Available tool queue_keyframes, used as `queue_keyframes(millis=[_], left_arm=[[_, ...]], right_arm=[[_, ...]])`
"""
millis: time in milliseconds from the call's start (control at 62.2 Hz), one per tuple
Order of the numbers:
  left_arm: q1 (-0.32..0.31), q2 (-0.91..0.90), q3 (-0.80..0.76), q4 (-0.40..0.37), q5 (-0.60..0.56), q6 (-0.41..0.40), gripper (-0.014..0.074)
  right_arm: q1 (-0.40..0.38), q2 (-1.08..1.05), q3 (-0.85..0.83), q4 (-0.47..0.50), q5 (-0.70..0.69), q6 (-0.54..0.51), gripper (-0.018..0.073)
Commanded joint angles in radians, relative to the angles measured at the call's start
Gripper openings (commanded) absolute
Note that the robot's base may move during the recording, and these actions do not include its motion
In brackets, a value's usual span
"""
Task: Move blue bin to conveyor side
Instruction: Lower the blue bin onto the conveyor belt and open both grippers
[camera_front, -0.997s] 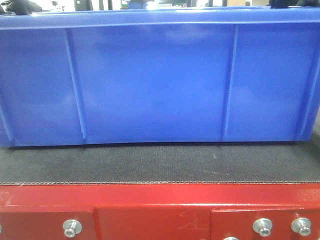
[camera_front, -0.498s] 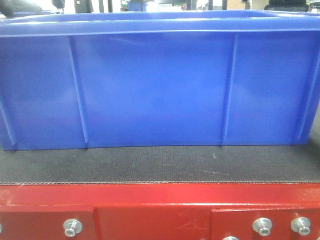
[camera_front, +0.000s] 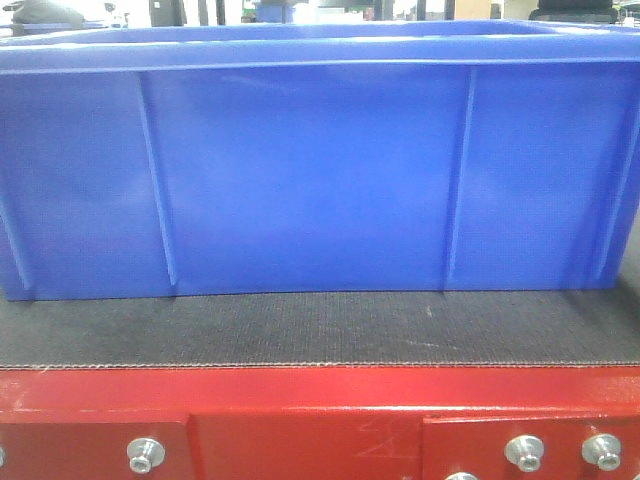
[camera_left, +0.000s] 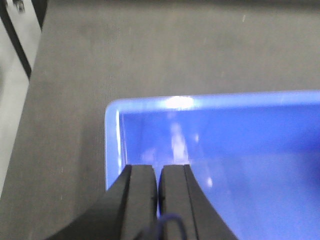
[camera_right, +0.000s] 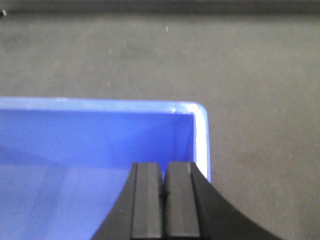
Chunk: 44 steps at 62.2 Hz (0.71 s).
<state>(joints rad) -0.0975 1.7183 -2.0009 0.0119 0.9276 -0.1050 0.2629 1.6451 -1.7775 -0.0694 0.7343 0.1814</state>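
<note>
— Blue plastic fills the front view: the bin (camera_front: 310, 170) sits flat on the belt (camera_front: 320, 328), its ribbed long wall facing the camera, a strip of dark weave bare in front of it. Where are the pincers?

— Left pincer (camera_left: 158, 192) hangs over the bin's (camera_left: 225, 165) corner; the rim's rounded corner lies just ahead and to its left, the glossy inside spreads to its right. Its two black fingers (camera_left: 137, 200) are pressed together with only a thin seam between, nothing in them.

— And the right one?

— Right pincer (camera_right: 164, 200) is over the opposite corner of the bin (camera_right: 75, 160). The rim turns just ahead and to its right, the blue floor spreads to its left. Its fingers (camera_right: 146, 200) are together too, empty. Beyond both pincers the grey belt (camera_right: 160, 60) runs on.

— Below the belt?

— Red frame (camera_front: 300, 420) with silver bolts (camera_front: 525, 452) along it.
</note>
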Motion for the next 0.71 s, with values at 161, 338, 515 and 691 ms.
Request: queue_keyframes(millis=[161, 338, 515, 691], left_arm=[[-0.006, -0.018, -0.015, 0.001, -0.025, -0.009, -0.0008], [-0.006, -0.079, -0.013, 0.005, -0.034, -0.056, -0.0012], [-0.006, -0.146, 0.075, 0.002, -0.106, -0.063, -0.0012], [-0.006, -0.225, 0.279, 0.000, -0.226, -0.063, -0.0012]], right_arm=[[0.001, -0.022, -0.027, -0.003, 0.027, -0.008, -0.0070], [0.001, -0.083, -0.025, -0.003, 0.031, -0.008, -0.0081], [0.001, -0.157, 0.059, -0.003, -0.034, -0.008, -0.0081], [0.001, -0.249, 0.281, -0.003, -0.230, -0.008, -0.0081]])
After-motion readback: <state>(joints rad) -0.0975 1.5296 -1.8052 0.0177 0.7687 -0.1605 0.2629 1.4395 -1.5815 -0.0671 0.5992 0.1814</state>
